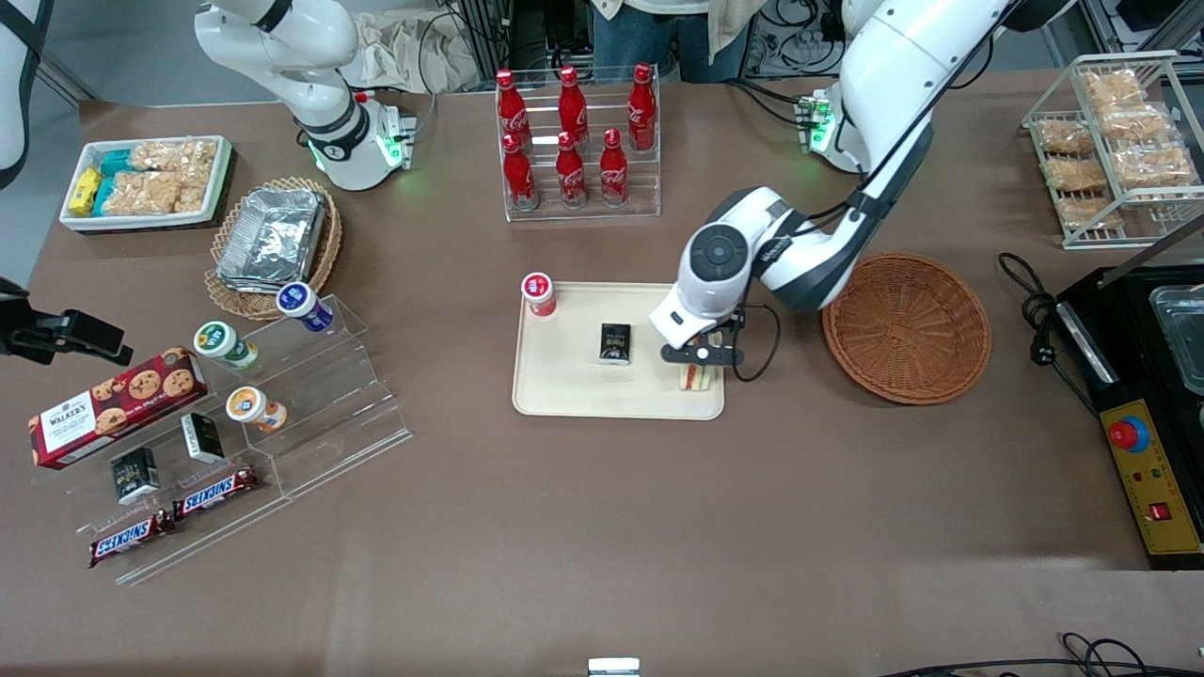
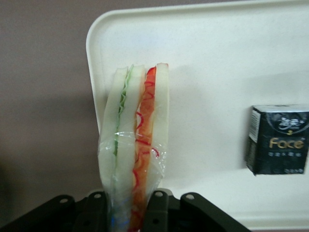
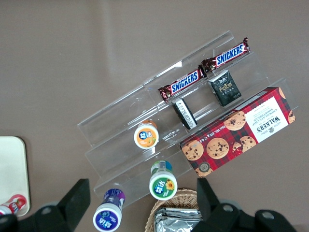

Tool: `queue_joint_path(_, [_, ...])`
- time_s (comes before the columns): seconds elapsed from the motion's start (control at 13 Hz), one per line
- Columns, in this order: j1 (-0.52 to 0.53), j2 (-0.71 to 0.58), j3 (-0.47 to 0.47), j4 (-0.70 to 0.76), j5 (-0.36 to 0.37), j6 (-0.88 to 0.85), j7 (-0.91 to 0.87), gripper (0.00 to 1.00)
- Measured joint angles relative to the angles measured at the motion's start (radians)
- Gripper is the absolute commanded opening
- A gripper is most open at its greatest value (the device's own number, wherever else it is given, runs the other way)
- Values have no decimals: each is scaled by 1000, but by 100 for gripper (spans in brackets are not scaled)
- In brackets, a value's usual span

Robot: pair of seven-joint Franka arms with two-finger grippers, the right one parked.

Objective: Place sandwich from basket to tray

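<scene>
tray [image 1: 574, 390]: cream, flat on the surface in mid-scene; a red-capped bottle [image 1: 538, 293] stands at its corner toward the parked arm's end, farther from the front camera; a small black pack [image 1: 615, 342] lies near its middle.
sandwich [image 1: 694, 377]: already over the tray, at the tray's edge toward the working arm's end, near the corner closest to the front camera; wrapped in clear film.
sandwich vs gripper: pinched at one end, wedge sticks straight out from between the fingers, so it lies directly ahead of the gripper, not beside it.
long axis: in the wrist view the sandwich [image 2: 137, 145] runs lengthwise away from the gripper, roughly parallel to the tray's [image 2: 231, 53] short rim, free end aimed at the tray's rounded corner; layers on edge, green filling one side, red-orange the other.
gripper [image 1: 701, 354]: low above the tray, fingers [image 2: 157, 205] pressed onto the sandwich's near end, holding it.
contact: can't tell if the sandwich rests on the tray or hangs just above.
basket [image 1: 907, 327]: reddish-brown, just beside the tray toward the working arm's end, nothing seen in it.
step guess: release phase; lower if needed, spread fingers, lift clear.
risk guess: standing on edge near the rim, could tip over the rim on release.
</scene>
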Motion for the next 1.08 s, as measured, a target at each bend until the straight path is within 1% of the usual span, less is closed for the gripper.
queue_joint_path(0.08, [-8, 12, 0, 0, 27, 1, -23, 100])
queue_joint_path(0.23, [-10, 25, 1, 1, 53, 3, -36, 100])
queue_joint_path(0.54, [-2, 19, 3, 23, 59, -10, -36, 100])
queue_joint_path(0.62, [3, 4, 3, 36, 59, -34, -36, 100])
queue_joint_path(0.77, [23, -67, 0, 69, 46, -115, -34, 100])
queue_joint_path(0.85, [35, -116, -2, 95, 14, -174, -14, 100])
queue_joint_path(1.0, [66, -218, -1, 169, -98, -300, 49, 100])
queue_joint_path(1.08, [97, -263, -1, 208, -142, -366, 86, 100])
